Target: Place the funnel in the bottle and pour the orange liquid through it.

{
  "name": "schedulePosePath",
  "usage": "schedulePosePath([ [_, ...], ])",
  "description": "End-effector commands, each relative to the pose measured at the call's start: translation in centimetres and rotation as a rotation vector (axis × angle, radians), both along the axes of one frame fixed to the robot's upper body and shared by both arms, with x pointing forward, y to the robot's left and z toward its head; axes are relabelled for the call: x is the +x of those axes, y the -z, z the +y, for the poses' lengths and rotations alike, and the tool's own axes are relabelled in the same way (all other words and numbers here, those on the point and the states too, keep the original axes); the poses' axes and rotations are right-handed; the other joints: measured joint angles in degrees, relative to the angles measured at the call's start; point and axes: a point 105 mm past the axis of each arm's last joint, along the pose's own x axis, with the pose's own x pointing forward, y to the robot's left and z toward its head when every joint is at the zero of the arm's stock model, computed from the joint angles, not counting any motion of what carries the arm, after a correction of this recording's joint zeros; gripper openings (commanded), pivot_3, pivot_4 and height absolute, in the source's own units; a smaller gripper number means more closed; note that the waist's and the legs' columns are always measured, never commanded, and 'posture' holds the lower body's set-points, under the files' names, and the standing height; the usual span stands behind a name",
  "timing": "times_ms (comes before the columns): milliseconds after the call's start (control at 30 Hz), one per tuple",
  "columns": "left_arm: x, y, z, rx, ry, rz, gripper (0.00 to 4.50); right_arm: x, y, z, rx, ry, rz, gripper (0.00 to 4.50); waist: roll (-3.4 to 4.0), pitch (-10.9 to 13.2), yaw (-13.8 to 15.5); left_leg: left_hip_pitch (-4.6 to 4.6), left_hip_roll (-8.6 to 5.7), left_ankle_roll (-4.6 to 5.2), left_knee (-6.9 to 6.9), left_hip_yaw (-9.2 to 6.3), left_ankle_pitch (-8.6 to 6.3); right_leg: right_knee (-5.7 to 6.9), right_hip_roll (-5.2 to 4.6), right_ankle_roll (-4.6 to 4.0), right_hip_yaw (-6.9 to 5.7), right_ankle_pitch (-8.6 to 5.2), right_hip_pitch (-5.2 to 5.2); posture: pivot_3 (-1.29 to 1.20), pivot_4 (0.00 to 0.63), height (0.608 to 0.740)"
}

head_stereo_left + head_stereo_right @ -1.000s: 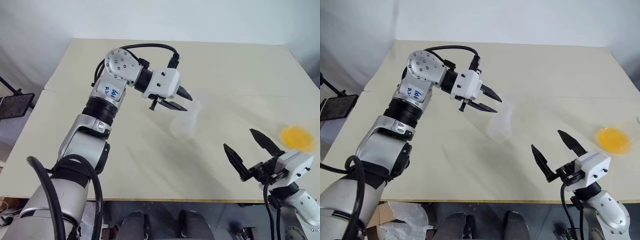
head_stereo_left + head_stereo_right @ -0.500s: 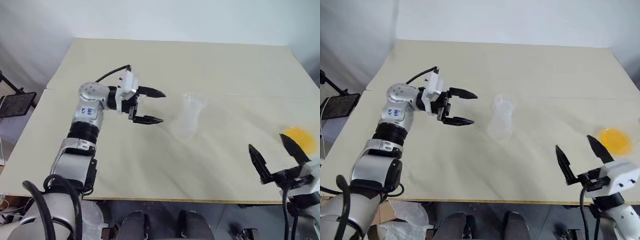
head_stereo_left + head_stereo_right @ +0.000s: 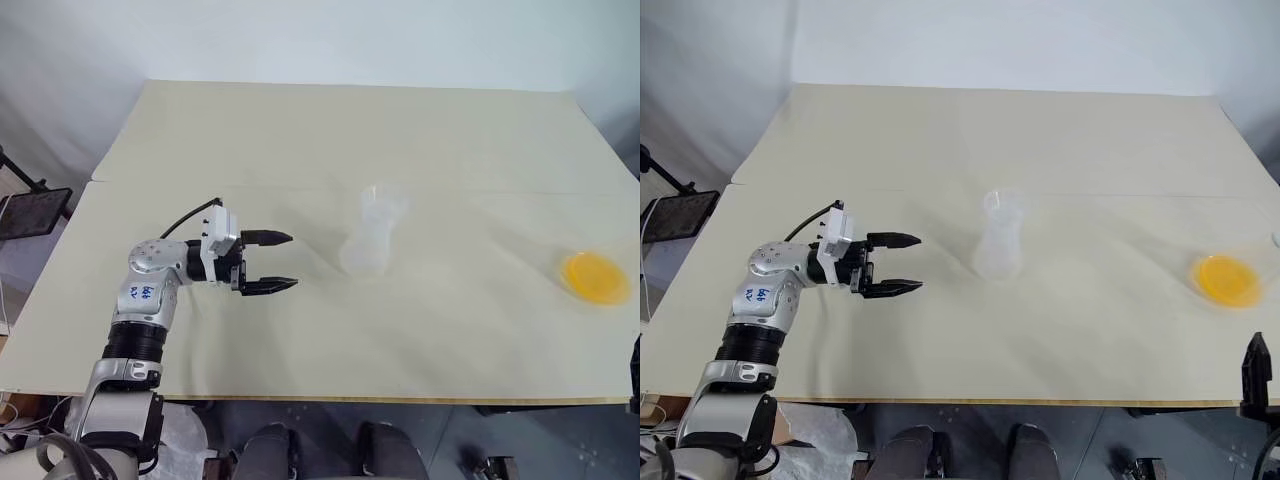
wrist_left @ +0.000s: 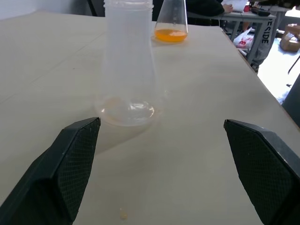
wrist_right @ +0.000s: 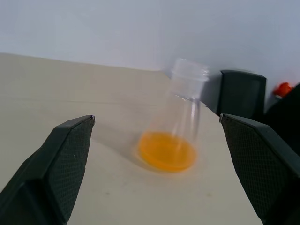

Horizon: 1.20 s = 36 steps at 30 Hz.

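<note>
Jaws on both arms stand wide apart and hold nothing. Left gripper hangs low over the desk, its arm bent in from the near left edge with the fingers lying level and aimed across the desk toward the bottle. That bottle stands upright near the middle of the desk, well apart from the jaws, wide base down and narrow neck up; in the left wrist view it sits straight ahead between the two fingers. A faint clear rim at its mouth may be the funnel, though clear plastic on clear plastic makes it hard to tell whether it is seated there.

Farther right, near the desk's right edge, a clear flask stands upright with the orange liquid pooled in its base. Right gripper faces that flask in its wrist view, the flask between its fingers but apart from them; in the right eye view a black part of that arm sits at the desk's near right corner.

By this layout the right arm is the nearer one to the flask and the left to the bottle, so the pour likely calls for the right jaws to close round the flask's neck.
</note>
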Motion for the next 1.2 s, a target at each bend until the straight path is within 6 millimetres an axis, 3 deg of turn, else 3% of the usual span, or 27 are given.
schedulePosePath([
  [33,-0.6,-0.7,0.5,-0.023,-0.018,-0.021,4.49,1.9,-1.8,-2.6,-0.012,0.046,0.004,4.5,0.02,0.0,-0.1,0.02,0.0,0.0,-0.01,0.0,0.0,0.02,0.0,0.0,0.02,0.0,0.0,0.0,0.15,0.74],
  [433,-1.8,-1.1,0.1,-0.086,-0.037,-0.041,4.49,8.3,-3.7,-7.9,0.048,0.048,0.046,4.5,0.07,0.0,-1.1,0.05,-0.03,0.02,-0.01,0.03,0.0,0.15,-0.05,-0.04,0.06,-0.02,-0.02,0.0,0.15,0.74],
  [567,-2.1,-1.9,-0.3,-0.15,-0.034,-0.023,4.49,10.3,-4.3,-7.7,0.033,-0.008,0.03,4.5,0.08,0.0,-1.1,0.04,-0.01,0.03,-0.01,0.04,0.01,0.15,-0.05,-0.04,0.05,-0.02,-0.02,0.0,0.15,0.74],
  [767,-3.0,-1.4,-0.3,-0.137,-0.005,0.018,4.49,12.6,-5.0,-7.7,-0.006,-0.059,0.039,4.5,0.13,-0.1,-1.2,0.05,-0.02,0.04,-0.01,0.08,0.01,0.15,-0.04,-0.04,0.06,-0.02,-0.02,0.0,0.15,0.74],
  [1200,-3.6,-1.6,-0.3,-0.171,-0.023,0.04,4.49,15.2,-5.7,-8.6,-0.01,-0.053,0.002,4.5,0.13,-0.1,-1.3,0.03,-0.01,0.04,0.0,0.09,0.02,0.11,-0.04,-0.03,0.04,-0.02,-0.02,0.0,0.15,0.74],
])
